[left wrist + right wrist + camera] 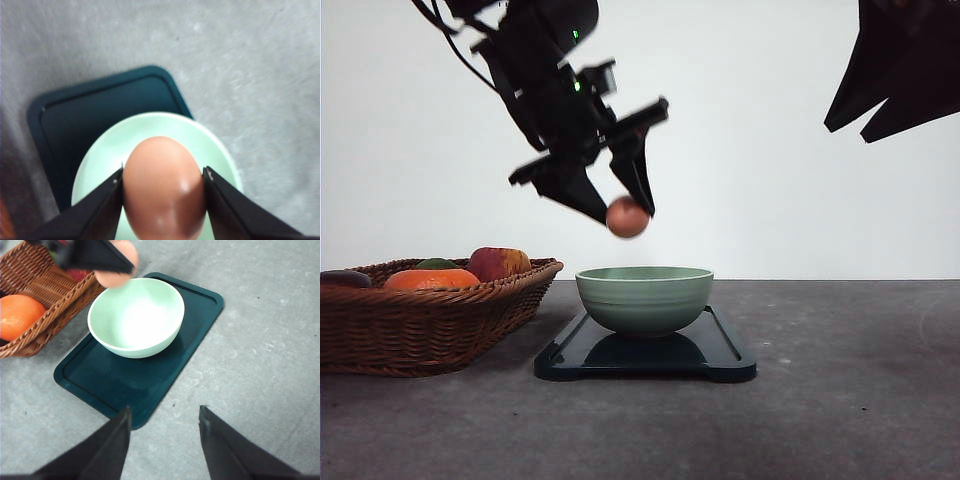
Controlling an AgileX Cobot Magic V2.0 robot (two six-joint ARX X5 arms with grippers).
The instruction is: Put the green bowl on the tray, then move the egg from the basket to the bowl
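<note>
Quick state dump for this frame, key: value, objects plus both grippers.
bowl: pale sage-green round bowl, sits on tray, empty
tray: flat dark navy rectangular tray, on grey table
egg: small reddish-brown egg, held in the air above the bowl
basket: brown woven wicker basket, beside the tray, holds an orange fruit and other produce
left gripper: shut on egg, over the bowl
right gripper: open, holds nothing, raised above the table near the tray
step: bowl placed; egg not yet in bowl
</note>
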